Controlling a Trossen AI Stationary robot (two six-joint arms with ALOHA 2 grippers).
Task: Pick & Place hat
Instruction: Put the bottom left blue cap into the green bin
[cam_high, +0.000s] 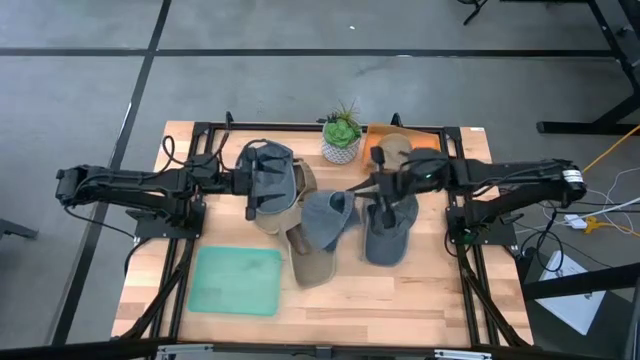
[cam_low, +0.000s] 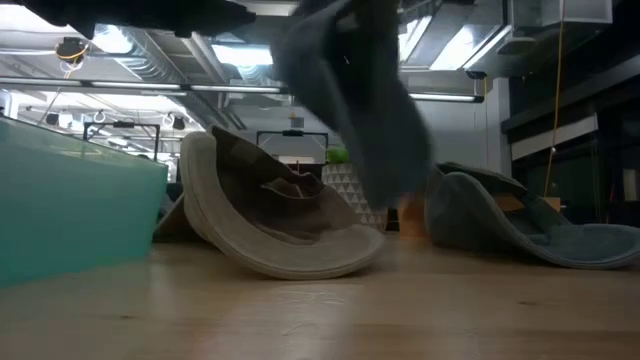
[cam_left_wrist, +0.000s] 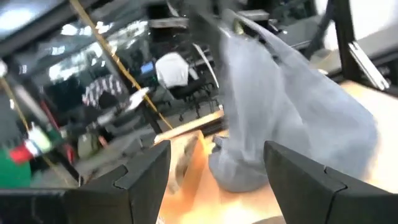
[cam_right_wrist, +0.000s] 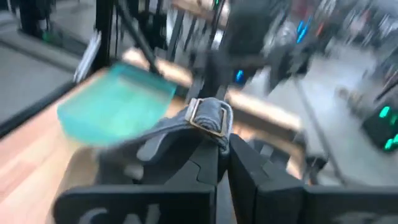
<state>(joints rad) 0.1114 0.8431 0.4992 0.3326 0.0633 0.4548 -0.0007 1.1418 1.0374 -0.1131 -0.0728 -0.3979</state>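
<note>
Because the right hand (cam_right_wrist: 221, 146) is clamped on the strap of the grey hat (cam_high: 328, 218), the hat hangs lifted over the middle of the table (cam_high: 440, 300), free to travel toward the green tray (cam_high: 238, 281). Left hand (cam_left_wrist: 214, 168) moves part open high above another hat (cam_high: 272, 175).
</note>
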